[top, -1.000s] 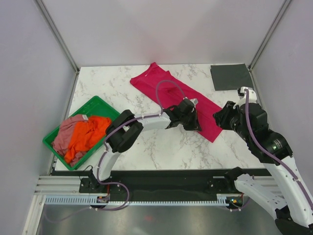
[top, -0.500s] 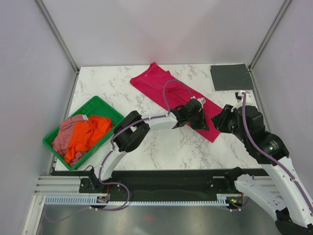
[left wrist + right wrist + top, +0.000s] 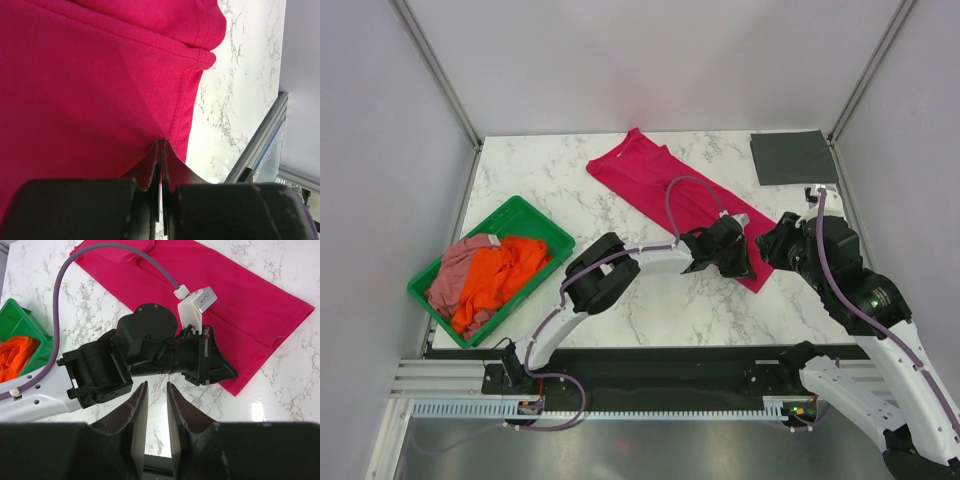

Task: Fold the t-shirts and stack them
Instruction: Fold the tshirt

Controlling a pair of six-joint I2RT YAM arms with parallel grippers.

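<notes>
The setting can be recognised as a robotics lab test cell. A marble-patterned tabletop (image 3: 650, 300) is enclosed by plain pale wall panels (image 3: 650, 60) framed with aluminium posts (image 3: 438, 75). Two robot arms, the left arm (image 3: 655, 260) and the right arm (image 3: 865, 290), are bolted to a black base rail (image 3: 650, 365). A slotted cable duct (image 3: 620, 408) is fitted along the near edge.

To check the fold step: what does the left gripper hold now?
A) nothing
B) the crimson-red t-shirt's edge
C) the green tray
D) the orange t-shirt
A: the left gripper is shut on nothing, just over the crimson-red t-shirt, whose cloth lies under its fingertips.
</notes>
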